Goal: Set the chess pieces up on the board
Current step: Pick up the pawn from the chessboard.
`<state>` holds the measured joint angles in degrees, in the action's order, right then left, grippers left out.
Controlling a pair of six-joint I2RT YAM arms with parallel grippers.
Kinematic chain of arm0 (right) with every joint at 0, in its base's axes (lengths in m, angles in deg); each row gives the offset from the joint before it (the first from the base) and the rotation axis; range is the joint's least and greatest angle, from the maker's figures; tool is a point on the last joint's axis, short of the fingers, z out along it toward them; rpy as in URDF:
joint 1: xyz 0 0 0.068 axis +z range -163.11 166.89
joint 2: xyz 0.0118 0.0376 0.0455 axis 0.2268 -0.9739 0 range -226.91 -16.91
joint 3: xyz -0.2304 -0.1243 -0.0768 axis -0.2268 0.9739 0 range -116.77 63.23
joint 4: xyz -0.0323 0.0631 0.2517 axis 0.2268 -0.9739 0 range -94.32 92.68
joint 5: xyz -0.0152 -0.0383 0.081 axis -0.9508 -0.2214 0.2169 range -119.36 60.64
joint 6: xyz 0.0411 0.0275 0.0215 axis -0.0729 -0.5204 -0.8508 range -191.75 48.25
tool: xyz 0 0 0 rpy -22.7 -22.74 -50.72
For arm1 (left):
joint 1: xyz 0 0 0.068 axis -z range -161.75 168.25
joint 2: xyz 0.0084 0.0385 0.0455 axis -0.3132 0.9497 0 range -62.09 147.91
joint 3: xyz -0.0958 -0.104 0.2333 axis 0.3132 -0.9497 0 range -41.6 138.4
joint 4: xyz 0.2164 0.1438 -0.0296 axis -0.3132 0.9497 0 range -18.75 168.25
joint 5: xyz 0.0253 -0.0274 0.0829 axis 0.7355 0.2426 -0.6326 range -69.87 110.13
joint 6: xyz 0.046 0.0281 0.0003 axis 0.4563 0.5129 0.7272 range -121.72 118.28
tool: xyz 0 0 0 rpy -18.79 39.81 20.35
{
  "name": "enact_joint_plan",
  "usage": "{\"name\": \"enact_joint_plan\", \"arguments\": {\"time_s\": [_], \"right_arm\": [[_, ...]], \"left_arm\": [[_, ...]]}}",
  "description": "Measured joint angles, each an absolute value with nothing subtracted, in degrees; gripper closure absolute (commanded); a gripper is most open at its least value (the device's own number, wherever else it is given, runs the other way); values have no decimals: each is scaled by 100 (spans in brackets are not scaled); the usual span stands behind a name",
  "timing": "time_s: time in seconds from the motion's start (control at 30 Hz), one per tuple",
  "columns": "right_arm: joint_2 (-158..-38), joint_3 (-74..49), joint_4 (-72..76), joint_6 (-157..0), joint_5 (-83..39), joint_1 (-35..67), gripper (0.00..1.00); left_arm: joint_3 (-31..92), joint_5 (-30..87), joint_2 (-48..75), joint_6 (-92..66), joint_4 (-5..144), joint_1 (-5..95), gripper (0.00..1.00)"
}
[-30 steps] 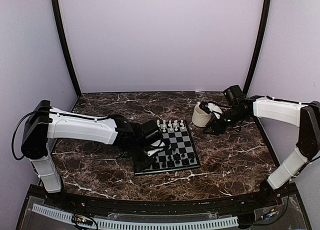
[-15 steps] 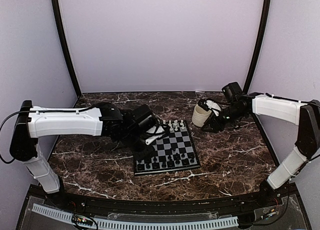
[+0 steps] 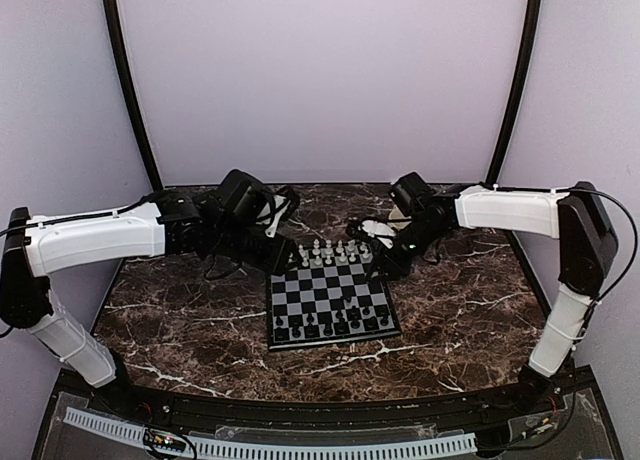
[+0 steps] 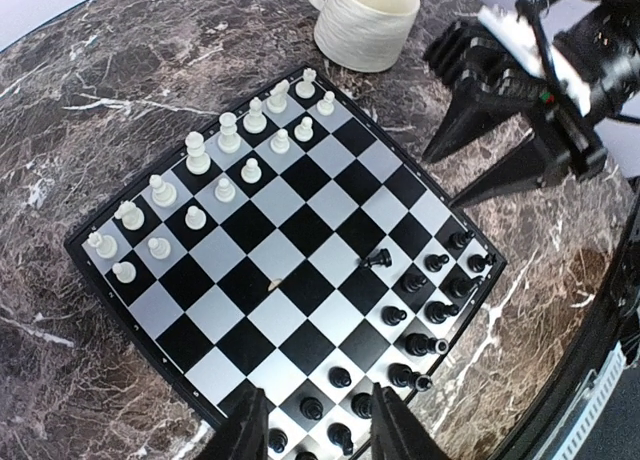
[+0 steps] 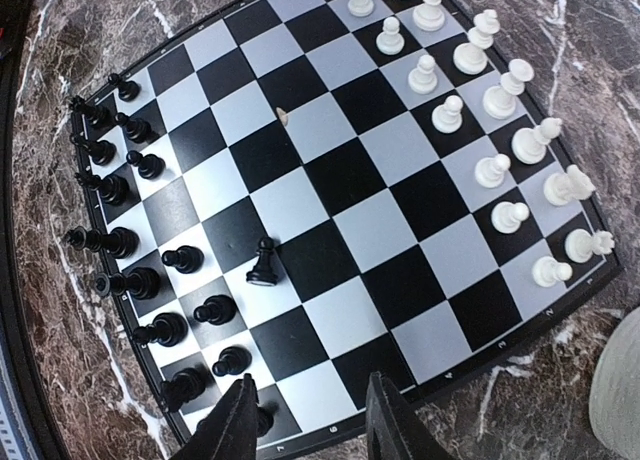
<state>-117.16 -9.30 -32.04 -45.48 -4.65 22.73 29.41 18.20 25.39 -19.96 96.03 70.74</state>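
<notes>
The board (image 3: 334, 341) lies mid-table. White chess pieces (image 3: 336, 251) fill its two far rows and black chess pieces (image 3: 330, 326) its two near rows. In the left wrist view, one black pawn (image 4: 376, 259) lies tipped a square ahead of its row; it also shows in the right wrist view (image 5: 264, 263). My left gripper (image 3: 285, 255) hovers by the board's far left corner, open and empty; its fingers (image 4: 246, 432) frame the black rows. My right gripper (image 3: 386, 260) hovers by the far right corner, open and empty, fingers (image 5: 393, 420) over the board's edge.
A cream mug (image 4: 365, 20) stands on the dark marble just beyond the board's white end, close to my right gripper (image 4: 500, 110). A tiny pale speck (image 5: 283, 115) lies on a middle square. Purple walls enclose the table.
My left gripper has lifted off the board's left side and drawn back toward the far left corner. My right arm has swung left from the mug to the board's far right corner.
</notes>
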Motion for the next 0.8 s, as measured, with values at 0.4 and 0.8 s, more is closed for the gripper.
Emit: {"name": "enact_joint_plan", "arguments": {"time_s": [0.4, 0.8], "right_arm": [[-12789, -1793, -3637, -4614, -957, 3068, 61], [-13185, -2079, -3838, -4682, -1423, 3302, 61]], "left_arm": [[1907, 1614, 1427, -3087, 8783, 6672, 56], [1819, 1621, 1413, -3222, 8694, 6661, 56]]}}
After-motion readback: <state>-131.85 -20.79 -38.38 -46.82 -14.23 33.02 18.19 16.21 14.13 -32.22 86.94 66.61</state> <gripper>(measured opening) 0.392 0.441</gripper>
